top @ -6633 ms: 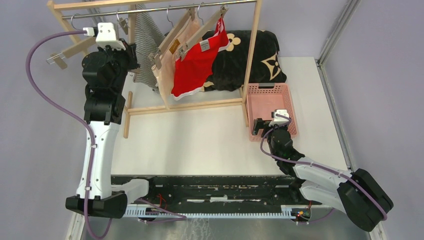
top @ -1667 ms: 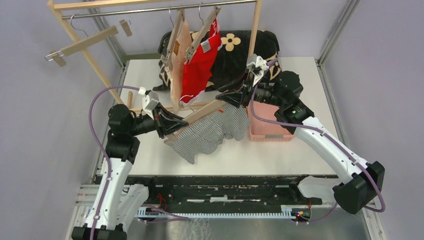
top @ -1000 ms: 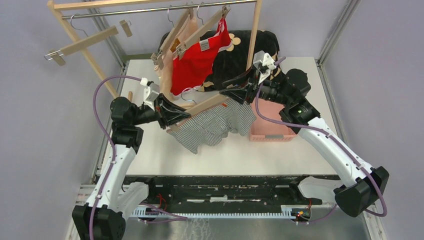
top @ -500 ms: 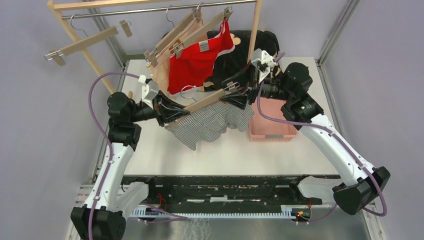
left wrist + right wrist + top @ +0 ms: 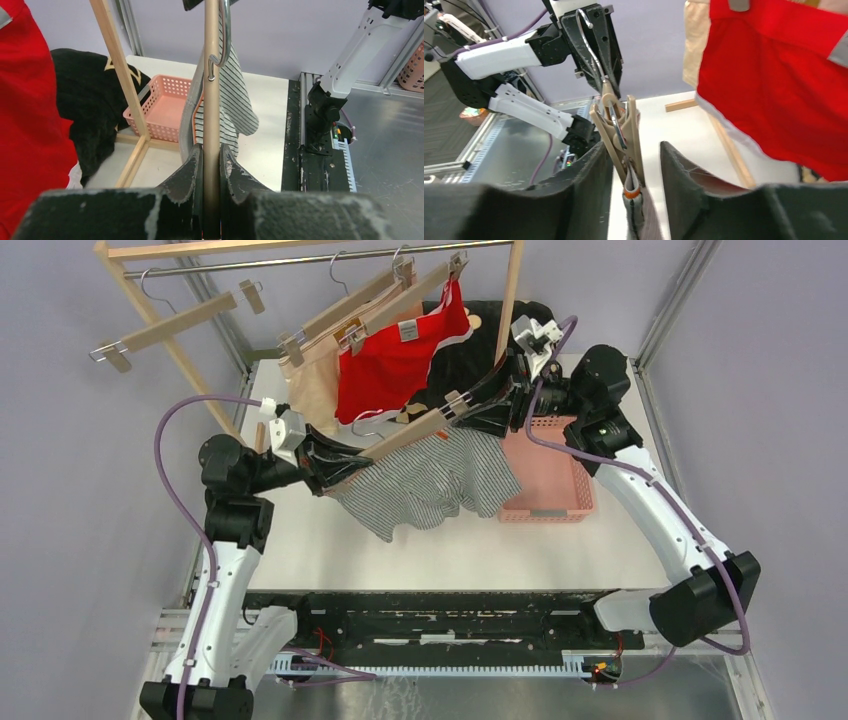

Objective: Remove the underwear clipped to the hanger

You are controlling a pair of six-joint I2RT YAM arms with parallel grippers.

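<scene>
Held hanger lower; three underwear, four hangers.

Mid-frame, a hanger runs from left gripper to right gripper, underwear hanging beneath; a basket sits right of it, rack across the top

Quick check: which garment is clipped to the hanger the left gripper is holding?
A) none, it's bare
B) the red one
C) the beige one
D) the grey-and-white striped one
D: the left gripper is shut on the wooden hanger, and the striped underwear hangs from it. The red underwear and beige underwear hang from hangers on the rail.
</scene>
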